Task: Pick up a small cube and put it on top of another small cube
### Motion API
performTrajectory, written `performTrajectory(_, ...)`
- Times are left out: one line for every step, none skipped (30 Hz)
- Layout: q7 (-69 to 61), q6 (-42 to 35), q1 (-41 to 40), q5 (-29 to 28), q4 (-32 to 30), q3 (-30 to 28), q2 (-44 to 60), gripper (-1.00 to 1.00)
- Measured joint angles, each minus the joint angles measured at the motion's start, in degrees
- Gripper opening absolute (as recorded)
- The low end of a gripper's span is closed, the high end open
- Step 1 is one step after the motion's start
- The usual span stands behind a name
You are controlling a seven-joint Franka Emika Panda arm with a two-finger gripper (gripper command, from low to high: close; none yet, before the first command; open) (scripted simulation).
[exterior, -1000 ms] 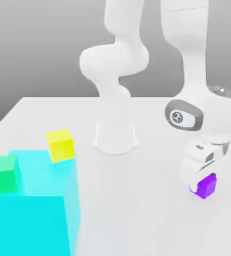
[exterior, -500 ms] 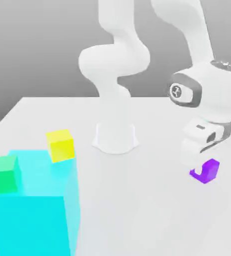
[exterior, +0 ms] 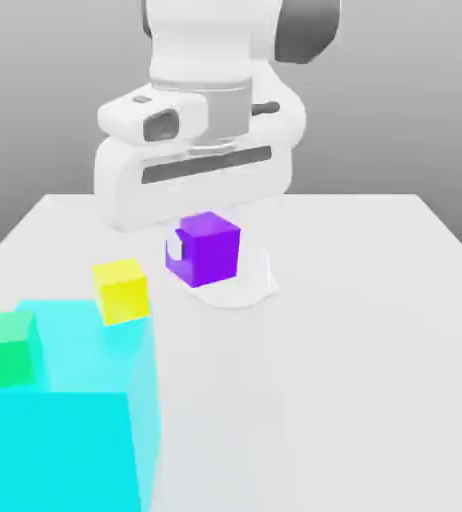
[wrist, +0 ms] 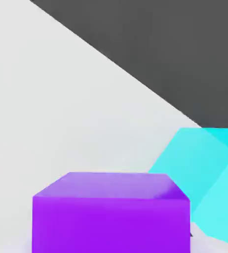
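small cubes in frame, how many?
3. The purple cube is held off the table in the gripper. The yellow cube and green cube sit on the big cyan block, green nearer the exterior view's left. Others may be hidden behind the arm.

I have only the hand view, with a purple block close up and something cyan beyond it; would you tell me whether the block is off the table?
Observer: Yes. In the exterior view the purple cube hangs in the air under the gripper, above the white table.
Operator: Thank you. What is the cyan thing?
Observer: A large cyan block at the exterior view's left, standing on the table.
Operator: Is anything on it?
Observer: A small green cube sits on its top, near the left edge. A small yellow cube shows at its far right corner; whether it rests on the block or on the table behind, I cannot tell.
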Motion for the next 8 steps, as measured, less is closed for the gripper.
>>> performTrajectory(-1.3,0.1,-0.7,-0.3,-0.3,-1.0,-0.2,-1.0)
performTrajectory(-1.9,1.3,-1.0,-0.5,-1.2,-1.7,0.2,-1.0)
performTrajectory(-2.4,3.2,-1.3,-0.5,-2.4,-2.0,0.9,-1.0)
performTrajectory(-2.6,5.4,-1.5,-0.6,-3.8,-2.4,1.7,-1.0)
performTrajectory(-2.8,7.2,-1.5,-0.6,-4.9,-2.6,2.3,1.0)
performTrajectory(-2.8,7.2,-1.5,-0.6,-4.9,-2.6,2.3,1.0)
performTrajectory(-2.8,7.2,-1.5,-0.6,-4.9,-2.6,2.3,1.0)
performTrajectory(-2.8,7.2,-1.5,-0.6,-4.9,-2.6,2.3,1.0)
